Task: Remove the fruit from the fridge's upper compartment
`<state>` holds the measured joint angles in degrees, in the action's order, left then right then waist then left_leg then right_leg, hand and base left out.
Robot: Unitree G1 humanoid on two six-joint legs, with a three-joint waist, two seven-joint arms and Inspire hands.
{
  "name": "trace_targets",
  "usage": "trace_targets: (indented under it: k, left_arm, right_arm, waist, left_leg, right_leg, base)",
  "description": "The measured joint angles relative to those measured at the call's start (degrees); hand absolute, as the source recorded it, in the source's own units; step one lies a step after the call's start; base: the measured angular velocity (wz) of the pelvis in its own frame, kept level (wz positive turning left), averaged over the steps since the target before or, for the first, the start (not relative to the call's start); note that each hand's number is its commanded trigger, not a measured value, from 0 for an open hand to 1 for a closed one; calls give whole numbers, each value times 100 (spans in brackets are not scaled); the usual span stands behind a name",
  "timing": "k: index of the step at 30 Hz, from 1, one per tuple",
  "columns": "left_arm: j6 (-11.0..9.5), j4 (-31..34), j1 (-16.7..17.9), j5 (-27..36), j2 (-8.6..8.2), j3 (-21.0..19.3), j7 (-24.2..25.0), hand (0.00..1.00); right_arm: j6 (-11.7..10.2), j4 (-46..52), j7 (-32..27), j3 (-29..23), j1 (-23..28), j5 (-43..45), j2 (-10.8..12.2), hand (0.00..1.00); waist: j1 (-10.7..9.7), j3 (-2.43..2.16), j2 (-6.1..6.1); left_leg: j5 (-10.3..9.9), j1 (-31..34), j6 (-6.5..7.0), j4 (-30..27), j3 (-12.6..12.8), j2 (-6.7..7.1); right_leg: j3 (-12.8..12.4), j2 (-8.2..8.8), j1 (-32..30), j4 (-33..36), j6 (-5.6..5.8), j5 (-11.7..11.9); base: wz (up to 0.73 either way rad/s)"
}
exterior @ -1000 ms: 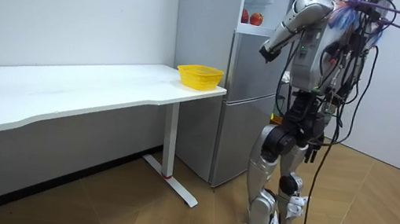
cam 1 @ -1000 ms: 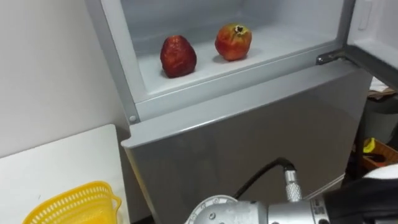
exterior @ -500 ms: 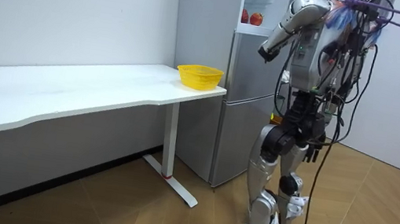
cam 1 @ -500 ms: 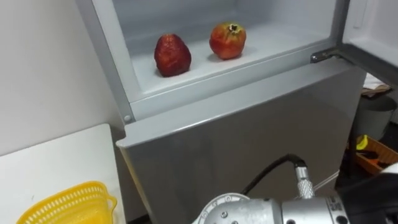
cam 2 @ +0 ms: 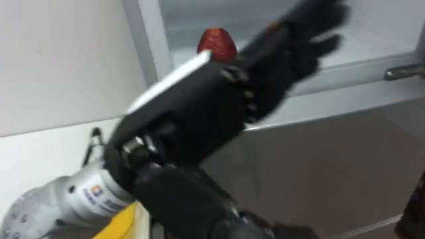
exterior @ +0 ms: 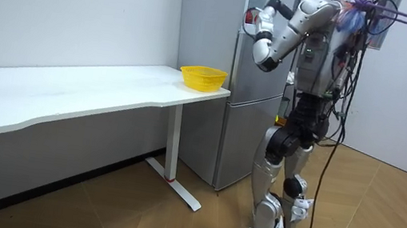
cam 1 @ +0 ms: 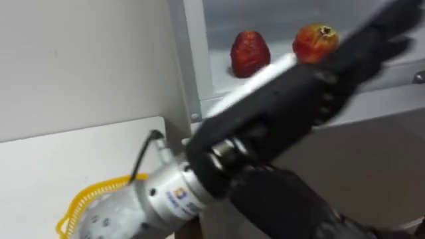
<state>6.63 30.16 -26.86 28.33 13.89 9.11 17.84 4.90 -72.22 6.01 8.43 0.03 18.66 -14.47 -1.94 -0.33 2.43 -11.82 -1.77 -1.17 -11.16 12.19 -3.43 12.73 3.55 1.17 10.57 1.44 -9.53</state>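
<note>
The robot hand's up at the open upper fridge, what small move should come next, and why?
Probably ease the left robot hand forward to the round red-orange pomegranate: its straight fingers point beside it, holding nothing; the dark red strawberry-shaped fruit lies farther left.

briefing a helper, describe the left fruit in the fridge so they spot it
Look in the grey fridge's open upper compartment. On its white shelf, it is the dark red, pointed, strawberry-shaped fruit. The orange-red pomegranate on its right is rounder, with a crown.

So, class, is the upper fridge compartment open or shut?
Open: a strawberry and a pomegranate sit exposed on its shelf, the left hand in front of them.
</note>
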Motion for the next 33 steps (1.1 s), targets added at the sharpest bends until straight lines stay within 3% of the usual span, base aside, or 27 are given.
trace_targets:
  k: [4,6,7,11,14,17,18,22,28,33]
  left_arm:
    - [-81,417,442,-292,17,-896,-599,0]
    - [-184,441,550,-469,22,-1182,-792,0]
    - [-295,446,759,-637,2,-1386,-961,0]
    - [-389,440,1379,-872,1,-1915,-1365,0]
    - [-526,377,1896,-807,24,-2608,-1768,0]
    - [-854,23,2555,-774,36,-3142,-2248,0]
    - [-928,-338,2827,-773,33,-3327,-2422,0]
    - [-915,-1897,3521,-759,-8,-3894,-3235,0]
    - [-928,-3425,3846,-247,-57,-4018,-4131,0]
    - [-948,-4707,3889,-130,-158,-3838,-4402,0]
  right_arm:
    - [-5,90,-179,-380,201,9,115,0]
    - [-4,81,-203,-420,338,75,164,0]
    - [-5,87,-219,-482,394,139,202,0]
    - [-24,65,-280,-706,491,221,222,0]
    - [-57,55,-381,-869,684,188,219,0]
    - [-24,79,-397,-897,890,215,222,0]
    - [-18,86,-385,-994,951,229,223,0]
    - [-32,139,-388,-1303,1018,343,218,0]
    - [3,140,-328,-1297,1010,318,244,0]
    - [18,316,-326,-1322,1003,336,231,0]
  waist:
    - [189,-39,-71]
    - [269,-34,-75]
    - [338,-35,-56]
    - [408,-15,-28]
    - [476,-12,13]
    - [645,0,44]
    - [677,1,61]
    - [699,10,64]
    - [736,15,-38]
    - [775,8,-35]
  left_leg:
    - [0,0,0,-2,-74,24]
    - [0,-19,0,-10,-77,27]
    - [0,-71,0,-6,-81,26]
    - [3,-82,4,-25,-141,31]
    - [11,-158,10,-55,-135,33]
    - [11,-184,8,-44,-132,35]
    - [10,-192,7,-51,-138,31]
    - [4,-171,-7,-41,-158,19]
    - [4,-134,-9,-11,-204,31]
    - [2,-142,-10,5,-307,47]
  right_leg:
    - [109,28,50,-5,0,0]
    - [158,36,89,-6,1,0]
    - [148,34,129,0,1,0]
    - [207,40,176,5,-5,-13]
    - [149,39,188,22,-5,-61]
    - [126,48,183,131,-13,-128]
    - [138,46,184,142,-16,-131]
    - [170,46,166,210,-38,-155]
    - [243,54,176,206,-35,-152]
    - [246,58,195,207,-33,-152]
  base:
    - [12]
    - [6]
    - [0]
    - [6]
    - [-1]
    - [0]
    - [5]
    - [2]
    - [4]
    - [0]
